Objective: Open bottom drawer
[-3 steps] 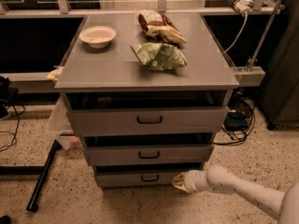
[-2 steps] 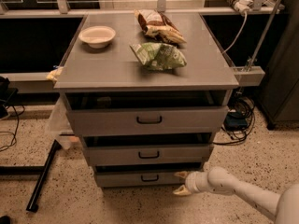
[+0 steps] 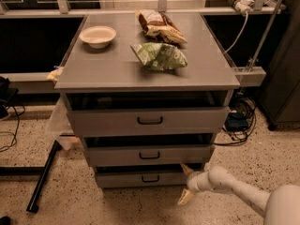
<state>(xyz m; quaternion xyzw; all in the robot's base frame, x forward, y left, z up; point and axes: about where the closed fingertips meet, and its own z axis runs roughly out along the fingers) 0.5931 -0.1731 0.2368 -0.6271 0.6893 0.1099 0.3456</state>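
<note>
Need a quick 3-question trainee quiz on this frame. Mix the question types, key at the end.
1. Where is the gripper?
A) by the right end of the bottom drawer
B) on the top drawer's handle
C) over the cabinet top
2. True or false: the jaws are closed on the bottom drawer's handle.
3. What sits on the cabinet top, to the left of the green bag?

Key: 1 A; 2 false, the jaws are spread, off to the handle's right; 3 the bowl.
</note>
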